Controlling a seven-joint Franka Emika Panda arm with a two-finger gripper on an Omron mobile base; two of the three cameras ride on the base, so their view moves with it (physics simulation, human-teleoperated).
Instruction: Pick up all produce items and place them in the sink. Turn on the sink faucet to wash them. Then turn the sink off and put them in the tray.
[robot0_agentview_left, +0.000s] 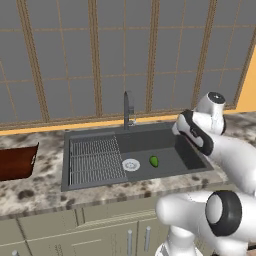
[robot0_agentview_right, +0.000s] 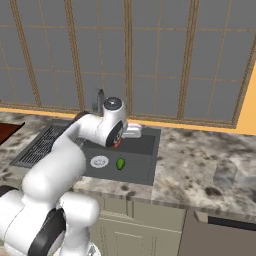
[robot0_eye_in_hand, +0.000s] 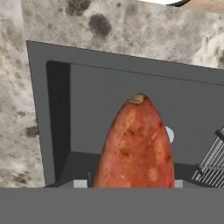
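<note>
- Filling the near centre of the hand view, the orange-red produce item (robot0_eye_in_hand: 136, 144) is sitting upright between the jaws of the gripper (robot0_eye_in_hand: 131, 181), which is clamping it at its lower end; the finger tips themselves are just showing on either side of it.
- From the right base view, a small patch of that red piece (robot0_agentview_right: 117, 142) is showing under the hand, above the sink (robot0_agentview_right: 142, 172).
- Arching forward from the base, the white arm is bending at the elbow and pointing its hand down over the right half of the basin.
- Lying on the dark floor of the sink (robot0_agentview_left: 187, 159) is one green produce item (robot0_agentview_left: 154, 161), just beside the round white drain (robot0_agentview_left: 131, 164).
- Covering the left half of the basin is one ridged wire rack (robot0_agentview_left: 95, 161).
- Standing upright at the back rim is one slim faucet (robot0_agentview_left: 127, 111).
- Resting on the speckled counter (robot0_agentview_left: 35, 187) to the left, well apart from the sink, is one reddish-brown tray (robot0_agentview_left: 17, 161).
- Counting the produce: two pieces, one gripped and one in the basin.
</note>
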